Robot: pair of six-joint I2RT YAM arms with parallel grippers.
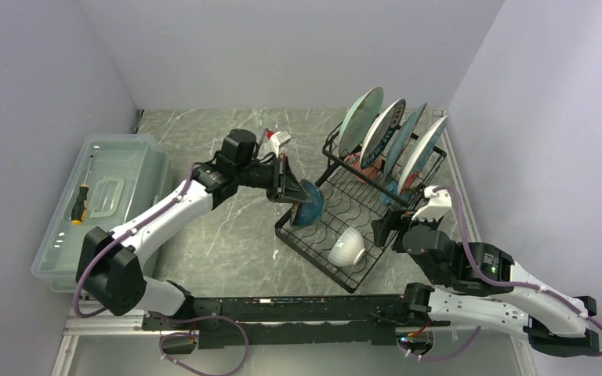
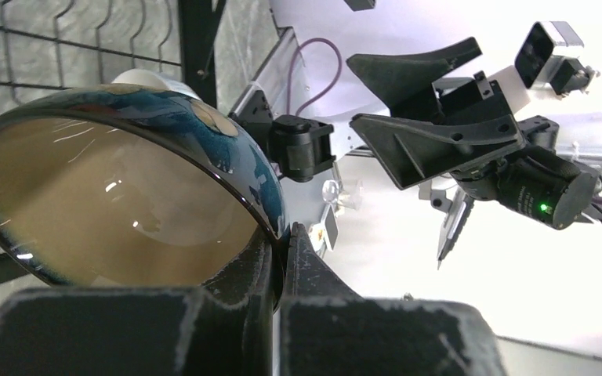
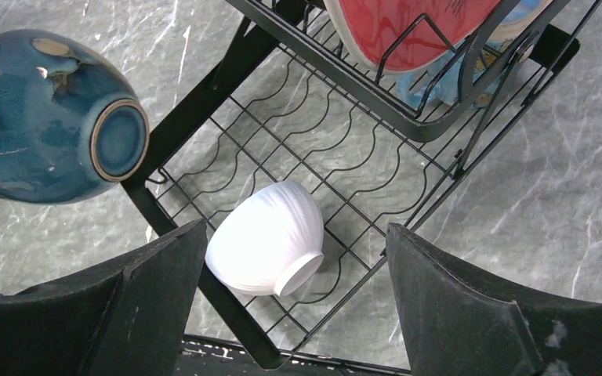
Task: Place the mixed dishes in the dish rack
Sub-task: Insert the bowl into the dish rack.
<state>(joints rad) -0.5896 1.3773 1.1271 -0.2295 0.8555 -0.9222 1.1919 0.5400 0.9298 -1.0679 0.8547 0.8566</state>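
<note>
Over the near left corner of the dish rack (image 3: 201,94), your left gripper (image 1: 291,190) is clamped on the rim of the blue-glazed bowl (image 1: 308,205), held tipped on its side. Whether it touches the wire cannot be told from any view. Your left wrist camera shows what the overhead view cannot: one finger inside the glossy brown interior and one outside, pinching the rim. Your right wrist camera catches the opposite face, the bowl's round foot.

Your right gripper (image 3: 294,225) hangs with its fingers wide apart, gripping nothing, above the white bowl (image 3: 259,243), which lies on its side on the rack's lower wire tier. From the left wrist camera the same spread fingers appear side-on.

Only the overhead camera takes in all four plates (image 1: 382,131) standing upright in the slots at the far end, and the clear box (image 1: 125,168) with a screwdriver (image 1: 79,205) at the left of the marbled worktop (image 1: 227,235).
</note>
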